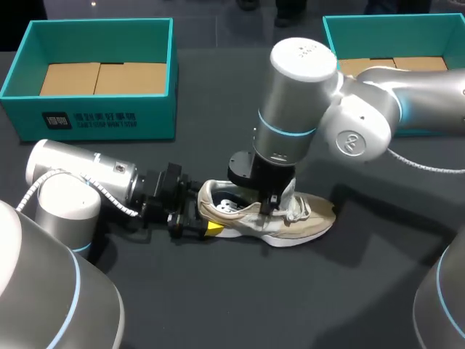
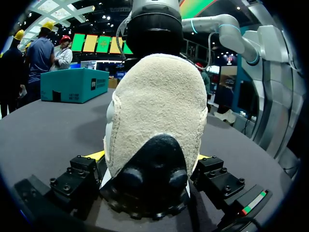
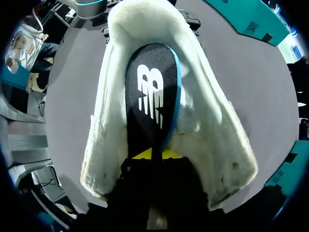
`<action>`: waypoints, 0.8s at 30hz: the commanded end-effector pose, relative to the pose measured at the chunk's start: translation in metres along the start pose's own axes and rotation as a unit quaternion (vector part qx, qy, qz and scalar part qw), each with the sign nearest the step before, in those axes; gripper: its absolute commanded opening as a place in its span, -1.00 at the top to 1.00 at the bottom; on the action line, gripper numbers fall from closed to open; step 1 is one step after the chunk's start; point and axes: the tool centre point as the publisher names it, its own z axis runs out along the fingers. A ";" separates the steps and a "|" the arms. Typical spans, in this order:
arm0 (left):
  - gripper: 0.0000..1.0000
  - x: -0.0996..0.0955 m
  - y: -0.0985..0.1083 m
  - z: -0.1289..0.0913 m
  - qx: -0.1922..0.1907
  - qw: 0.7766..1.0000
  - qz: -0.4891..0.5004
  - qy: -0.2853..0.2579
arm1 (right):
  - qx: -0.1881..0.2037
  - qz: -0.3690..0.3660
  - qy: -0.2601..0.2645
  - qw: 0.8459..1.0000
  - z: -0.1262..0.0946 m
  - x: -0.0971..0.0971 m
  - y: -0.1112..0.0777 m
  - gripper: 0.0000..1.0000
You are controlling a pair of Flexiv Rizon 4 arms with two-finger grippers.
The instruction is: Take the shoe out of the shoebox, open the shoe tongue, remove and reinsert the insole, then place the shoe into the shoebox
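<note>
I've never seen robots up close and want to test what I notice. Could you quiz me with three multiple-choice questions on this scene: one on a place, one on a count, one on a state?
1. Where is the shoe?
A. Inside a box.
B. On the table.
C. Lifted high in the air.

2. How many teal shoeboxes stand on the table?
A. Two.
B. One.
C. Four.

3. What state is the insole in?
A. Flat on the table.
B. Lying in a box.
C. Pinched by the right gripper inside the shoe's opening.

Answers:
1 B: its sole rests on the dark table.
2 A: one stands at the far left, one at the far right.
3 C: the right wrist view shows the yellow tips closed on the black insole.
</note>
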 end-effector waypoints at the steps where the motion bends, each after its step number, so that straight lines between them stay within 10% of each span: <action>1: 1.00 -0.001 0.003 0.005 -0.001 1.000 -0.001 -0.001 | -0.041 -0.012 -0.011 0.999 -0.016 0.010 -0.018 1.00; 10: 1.00 -0.001 0.003 0.005 -0.001 1.000 -0.001 -0.001 | -0.123 -0.085 -0.021 0.989 -0.035 0.008 -0.013 1.00; 24: 1.00 -0.001 0.003 0.005 -0.001 1.000 -0.001 -0.001 | -0.122 -0.149 -0.015 0.981 -0.045 0.006 0.021 1.00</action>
